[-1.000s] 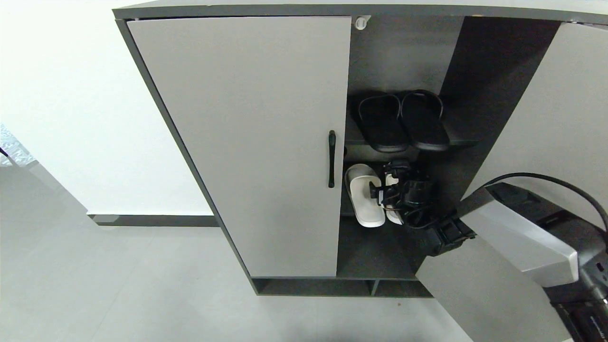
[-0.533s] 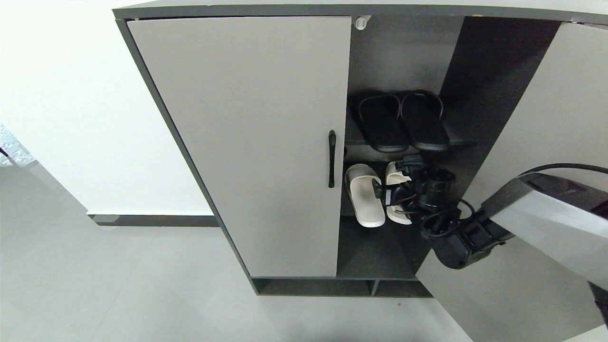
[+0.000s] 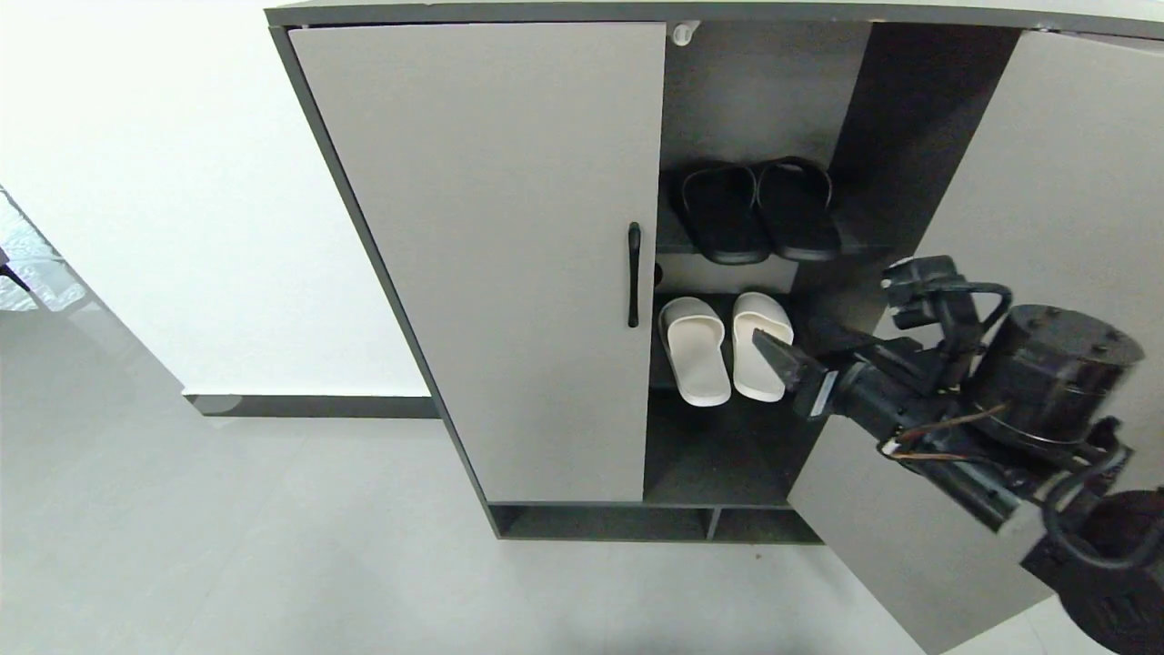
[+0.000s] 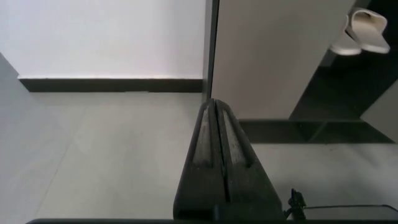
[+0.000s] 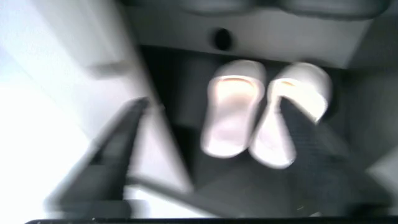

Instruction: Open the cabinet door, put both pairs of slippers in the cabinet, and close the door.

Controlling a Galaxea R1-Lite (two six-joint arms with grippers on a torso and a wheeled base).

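The white slippers (image 3: 718, 350) lie side by side on the cabinet's lower shelf, and also appear in the right wrist view (image 5: 249, 112) and the left wrist view (image 4: 360, 31). The black slippers (image 3: 755, 209) rest on the shelf above. My right gripper (image 3: 782, 355) hangs open and empty just outside the shelf, to the right of the white pair, in front of the open right door (image 3: 1073, 182). My left gripper (image 4: 213, 106) is shut on nothing, low over the floor in front of the cabinet's left side.
The cabinet's left door (image 3: 491, 227) is closed, with a black vertical handle (image 3: 633, 273). The right door stands swung out toward me beside my right arm. Grey floor (image 3: 273, 546) spreads in front, and a white wall with a dark baseboard (image 3: 309, 406) is on the left.
My right gripper has pulled back out of the lower shelf, rightward and toward me, leaving both white slippers uncovered. The head camera has shifted, so the cabinet sits differently in the picture.
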